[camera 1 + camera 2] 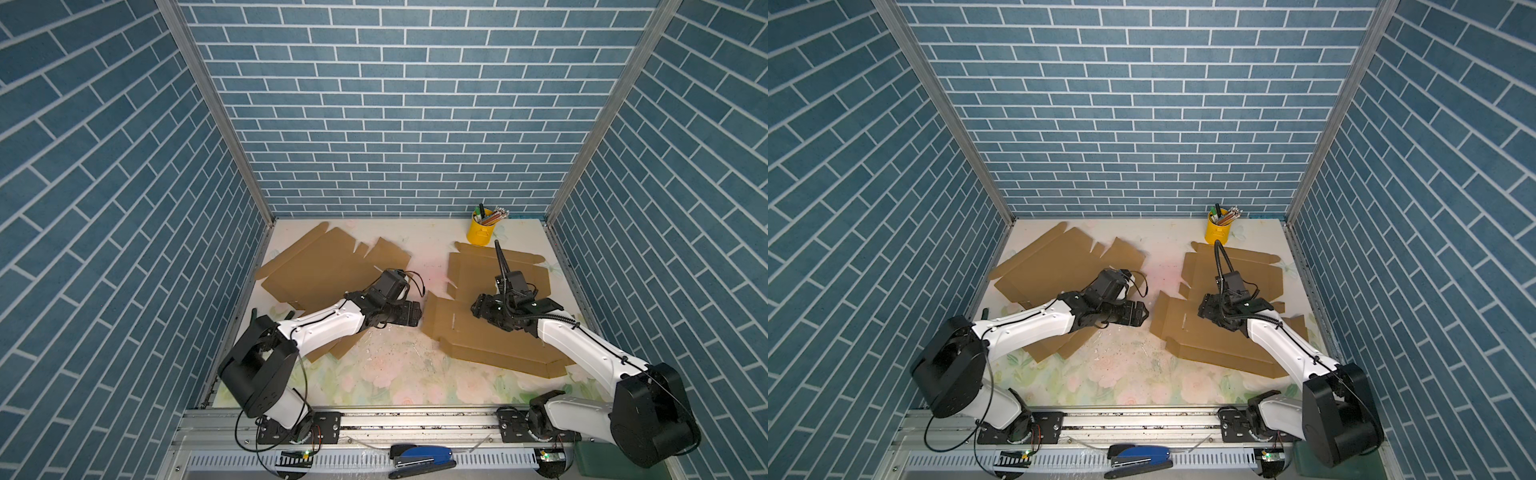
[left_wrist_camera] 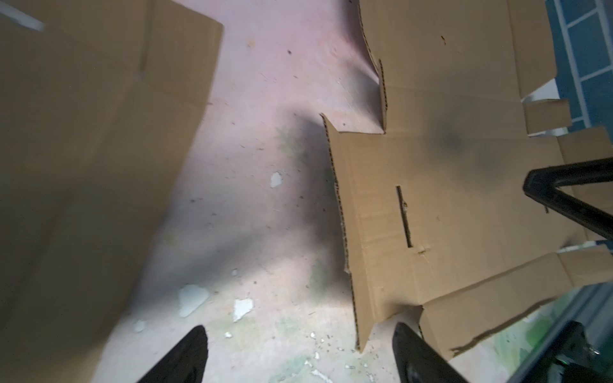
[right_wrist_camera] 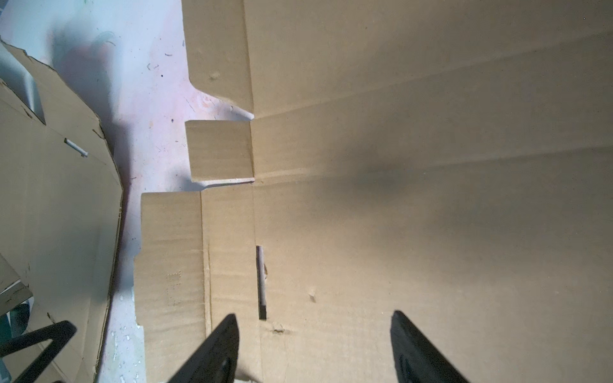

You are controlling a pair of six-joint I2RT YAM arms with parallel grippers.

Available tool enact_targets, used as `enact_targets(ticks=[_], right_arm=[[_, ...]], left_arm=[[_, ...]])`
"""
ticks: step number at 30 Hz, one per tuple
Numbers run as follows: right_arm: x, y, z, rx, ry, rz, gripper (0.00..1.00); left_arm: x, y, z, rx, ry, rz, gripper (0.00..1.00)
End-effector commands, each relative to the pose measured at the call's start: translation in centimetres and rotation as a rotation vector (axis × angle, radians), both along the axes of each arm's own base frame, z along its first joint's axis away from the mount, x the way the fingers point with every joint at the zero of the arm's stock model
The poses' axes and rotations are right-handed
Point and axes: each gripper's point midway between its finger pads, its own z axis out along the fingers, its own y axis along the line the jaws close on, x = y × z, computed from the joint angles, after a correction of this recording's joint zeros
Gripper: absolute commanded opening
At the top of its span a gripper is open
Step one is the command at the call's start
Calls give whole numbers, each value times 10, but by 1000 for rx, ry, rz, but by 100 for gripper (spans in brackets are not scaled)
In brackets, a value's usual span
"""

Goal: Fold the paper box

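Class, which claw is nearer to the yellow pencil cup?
Right. The right claw hovers over the cardboard sheet in front of the yellow pencil cup; the left claw is farther off, toward the middle.

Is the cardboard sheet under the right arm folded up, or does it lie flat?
Flat: the cardboard sheet lies spread on the table, flaps out sideways, no wall raised, in both top views.

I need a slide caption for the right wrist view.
Open right gripper above the flat cardboard blank, beside a narrow slot.
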Motion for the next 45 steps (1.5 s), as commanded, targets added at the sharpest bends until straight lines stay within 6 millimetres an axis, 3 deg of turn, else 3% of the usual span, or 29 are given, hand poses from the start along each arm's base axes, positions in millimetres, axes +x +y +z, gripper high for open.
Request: enact_targets(ticks=[1,7,18,21,25,28,30,36,41,45], right_arm=[[0,-6,-13,-32,9,-21,72],[-2,-10,-25,-51,30,-31,72],[-7,-15,-37,-64,57,-40,72],[-9,-16,-38,-63,58,-42,72],[-9,-17,-35,-59,50,-44,72],[-7,-19,-26,-57,19,-53,72],[-6,-21,-18,-56,0,-61,72],[1,-20,11,-37,-49,-58,72],[11,-11,34,6,-91,-41,71],[18,3,40,29,-85,-6,70]], left_arm=[[-2,-32,10,-106,33,-79,88],[5,-53,-12,-113,98,-126,84],[12,-75,-39,-137,181,-150,58],[12,-78,-39,-158,182,-149,47],[10,-79,-37,-174,188,-151,24],[5,-81,-26,-214,188,-172,4],[-1,-81,-16,-244,186,-195,0],[-27,-55,20,-235,153,-240,0],[-25,-4,32,-199,106,-104,0],[-21,33,39,-197,55,30,0]])
